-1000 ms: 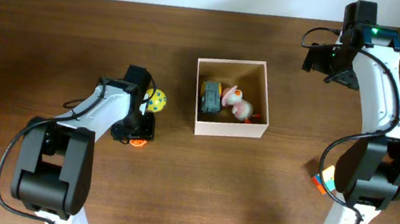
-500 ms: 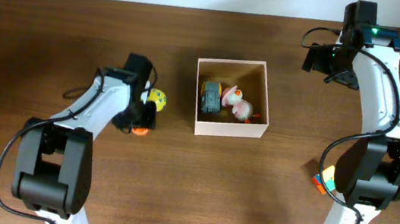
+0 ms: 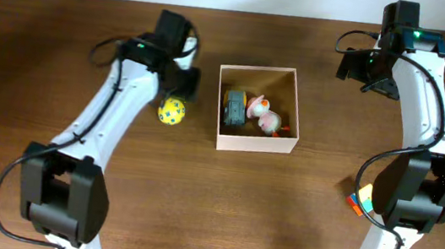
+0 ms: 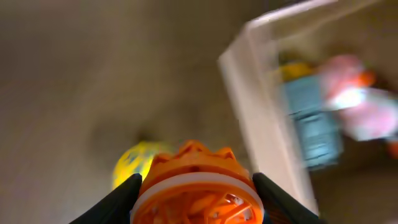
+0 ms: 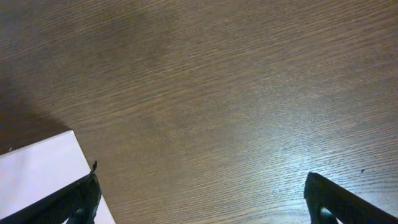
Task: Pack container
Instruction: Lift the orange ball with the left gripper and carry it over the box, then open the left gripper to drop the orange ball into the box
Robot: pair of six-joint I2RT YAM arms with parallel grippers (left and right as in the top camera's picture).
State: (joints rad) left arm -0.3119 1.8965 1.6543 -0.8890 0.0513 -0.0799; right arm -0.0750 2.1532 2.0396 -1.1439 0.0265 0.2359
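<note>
Orange toy (image 4: 196, 182), now nearer container (image 3: 252, 143)

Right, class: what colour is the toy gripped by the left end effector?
The toy is orange with a white band; the left wrist view shows it best.

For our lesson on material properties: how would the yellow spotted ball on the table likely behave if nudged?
The yellow ball looks round, so a nudge would probably set it rolling on the flat wooden table. It is far smaller than the container, so it is likely light. Stiffness cannot be judged.
</note>
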